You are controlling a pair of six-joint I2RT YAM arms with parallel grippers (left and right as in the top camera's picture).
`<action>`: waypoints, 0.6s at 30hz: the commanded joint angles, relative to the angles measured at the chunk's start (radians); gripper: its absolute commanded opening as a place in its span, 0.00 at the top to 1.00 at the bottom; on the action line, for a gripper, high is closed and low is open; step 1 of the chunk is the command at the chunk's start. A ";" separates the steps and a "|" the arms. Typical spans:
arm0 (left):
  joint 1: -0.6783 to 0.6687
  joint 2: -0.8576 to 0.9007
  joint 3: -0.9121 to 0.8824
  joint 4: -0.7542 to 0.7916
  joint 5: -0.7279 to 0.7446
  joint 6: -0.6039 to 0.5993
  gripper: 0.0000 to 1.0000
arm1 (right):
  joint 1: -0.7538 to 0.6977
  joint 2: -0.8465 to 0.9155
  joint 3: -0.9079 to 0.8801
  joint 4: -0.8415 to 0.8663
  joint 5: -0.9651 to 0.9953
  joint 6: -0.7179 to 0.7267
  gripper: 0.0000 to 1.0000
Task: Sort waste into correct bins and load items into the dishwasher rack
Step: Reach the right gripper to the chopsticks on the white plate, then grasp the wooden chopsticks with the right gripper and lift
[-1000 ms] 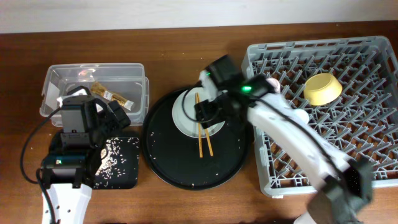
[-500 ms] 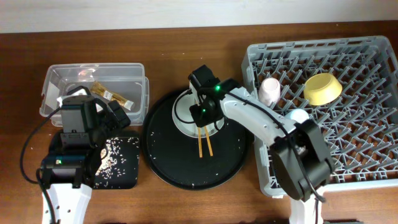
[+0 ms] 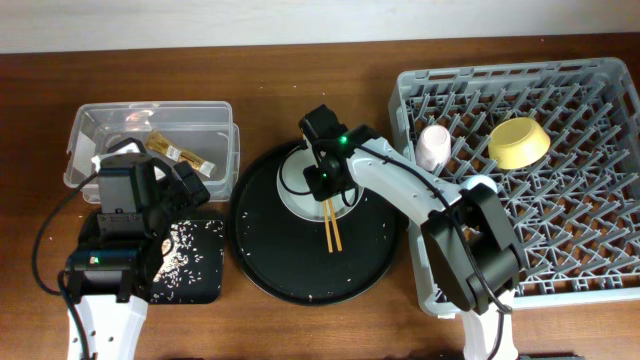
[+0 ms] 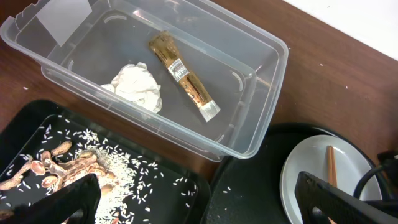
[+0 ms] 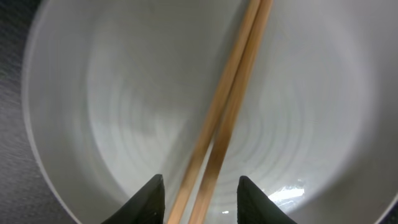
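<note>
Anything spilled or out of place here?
Minor only. A few stray rice grains lie on the round black tray, outside the black rectangular tray holding the scraps. The two chopsticks lie across the plate, ends overhanging onto the round tray.

A large round black plastic tray (image 3: 275, 255) sits on the middle of the brown wooden counter (image 3: 300, 70), with bare wood showing at its 12 o'clock and 6 o'clock sides. Its surface is matt and finely textured, with a raised rim all round. A pale wall strip (image 3: 200, 20) runs along the counter's 12 o'clock edge. In the left wrist view the tray's rim (image 4: 249, 186) curves in at 5 o'clock, with wood (image 4: 336, 81) at 2 o'clock.
</note>
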 commanded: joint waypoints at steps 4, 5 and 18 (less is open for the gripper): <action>0.001 -0.005 0.007 0.002 -0.007 0.013 0.01 | -0.004 -0.039 0.008 -0.065 0.039 0.009 0.79; 0.001 -0.005 0.007 0.002 -0.007 0.013 0.01 | -0.004 -0.039 0.003 -0.065 0.039 0.009 0.80; 0.001 -0.005 0.007 0.002 -0.007 0.013 0.01 | -0.011 -0.042 -0.040 -0.073 0.019 0.016 0.96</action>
